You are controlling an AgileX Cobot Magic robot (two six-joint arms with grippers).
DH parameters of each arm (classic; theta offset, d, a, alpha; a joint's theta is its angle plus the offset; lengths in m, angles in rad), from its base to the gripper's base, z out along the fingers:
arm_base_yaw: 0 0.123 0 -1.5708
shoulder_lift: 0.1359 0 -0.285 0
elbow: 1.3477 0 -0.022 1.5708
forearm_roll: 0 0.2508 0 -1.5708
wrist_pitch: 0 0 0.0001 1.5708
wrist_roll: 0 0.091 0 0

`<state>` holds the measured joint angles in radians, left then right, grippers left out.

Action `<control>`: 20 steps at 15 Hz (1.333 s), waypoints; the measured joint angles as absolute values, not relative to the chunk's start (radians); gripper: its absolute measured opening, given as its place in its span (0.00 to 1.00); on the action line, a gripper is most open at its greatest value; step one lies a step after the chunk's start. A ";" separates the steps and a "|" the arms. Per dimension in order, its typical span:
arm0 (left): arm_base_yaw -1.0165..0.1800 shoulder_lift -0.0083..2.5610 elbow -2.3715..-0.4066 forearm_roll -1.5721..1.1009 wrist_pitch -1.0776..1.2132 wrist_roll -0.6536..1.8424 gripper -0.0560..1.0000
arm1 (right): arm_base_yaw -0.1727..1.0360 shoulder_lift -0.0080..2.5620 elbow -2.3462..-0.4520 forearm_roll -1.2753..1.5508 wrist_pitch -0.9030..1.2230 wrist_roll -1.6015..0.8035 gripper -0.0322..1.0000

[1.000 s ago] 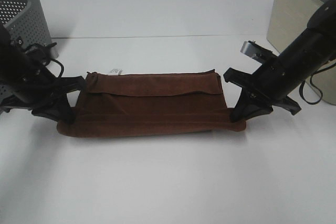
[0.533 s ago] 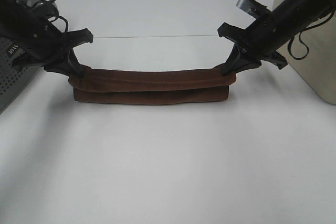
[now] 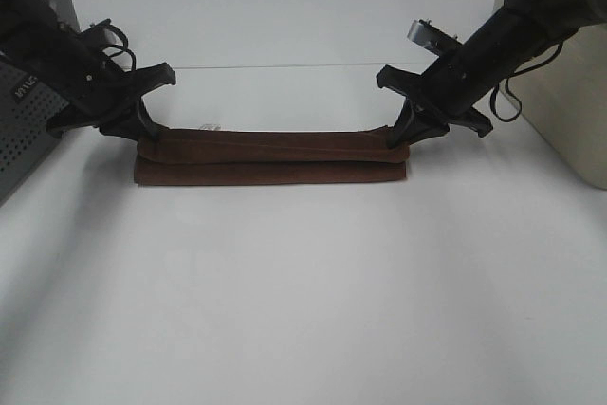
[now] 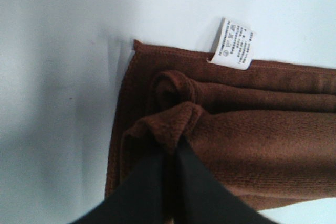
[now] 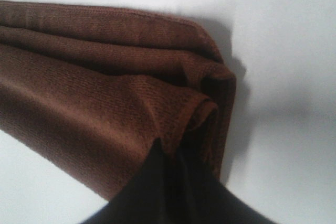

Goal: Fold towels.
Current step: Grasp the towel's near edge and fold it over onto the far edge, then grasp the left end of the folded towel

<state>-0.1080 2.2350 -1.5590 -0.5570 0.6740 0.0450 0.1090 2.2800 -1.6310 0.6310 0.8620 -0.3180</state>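
1. Nearest the camera, at 6 o'clock in the high view, the white table (image 3: 303, 310) shows only soft shadows
2. Just beyond, near the middle of that view, the towel (image 3: 270, 163) lies on the table as a long narrow band of several layers, running from 9 to 3 o'clock. The lengthwise folds look done
3. At the band's 9 o'clock end, the left gripper (image 3: 142, 132) has its jaws closed tight on a bunched upper fold, which the left wrist view shows plainly. The white tag (image 4: 231, 43) sticks out from the far hem close by
4. At the 3 o'clock end, the right gripper (image 3: 400, 136) pinches the upper layer in the same way, jaws narrow on the cloth, and that corner sits slightly raised above the stack
5. As I judge it, what is left is to let go, then fold the band end to end
6. Farthest off, a grey perforated basket (image 3: 19, 149) stands at 9 o'clock and a beige unit (image 3: 560, 111) at 3 o'clock
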 joint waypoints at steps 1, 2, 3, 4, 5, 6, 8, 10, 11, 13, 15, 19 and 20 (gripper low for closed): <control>-0.110 2.250 -1.568 -0.560 0.674 0.046 0.11 | 0.109 2.285 -1.631 0.631 0.853 -0.318 0.08; -0.114 2.259 -1.572 -0.561 0.671 0.052 0.18 | 0.109 2.285 -1.632 0.631 0.851 -0.318 0.17; -0.116 2.261 -1.576 -0.563 0.671 0.061 0.31 | 0.109 2.285 -1.631 0.631 0.851 -0.318 0.33; -0.118 2.261 -1.578 -0.563 0.671 0.066 0.49 | 0.109 2.285 -1.631 0.631 0.857 -0.318 0.53; -0.118 2.261 -1.578 -0.562 0.673 0.069 0.65 | 0.109 2.285 -1.631 0.631 0.870 -0.318 0.70; -0.118 2.261 -1.578 -0.556 0.673 0.069 0.74 | 0.109 2.280 -1.631 0.628 0.880 -0.318 0.78; -0.118 2.261 -1.578 -0.525 0.673 0.072 0.78 | 0.109 2.252 -1.631 0.609 0.887 -0.318 0.84; -0.118 2.261 -1.578 -0.518 0.673 0.072 0.79 | 0.108 2.233 -1.631 0.604 0.887 -0.318 0.85; -0.121 2.265 -1.578 -0.518 0.673 0.073 0.79 | 0.108 2.233 -1.631 0.603 0.887 -0.318 0.85; -0.137 2.283 -1.578 -0.518 0.665 0.088 0.79 | 0.108 2.233 -1.631 0.600 0.886 -0.318 0.85; -0.156 2.297 -1.585 -0.524 0.638 0.093 0.78 | 0.108 2.233 -1.631 0.598 0.883 -0.318 0.85; -0.160 2.308 -1.588 -0.515 0.629 0.092 0.38 | 0.108 2.233 -1.631 0.597 0.876 -0.318 0.85; -0.160 2.308 -1.588 -0.511 0.630 0.092 0.21 | 0.108 2.233 -1.631 0.597 0.876 -0.318 0.85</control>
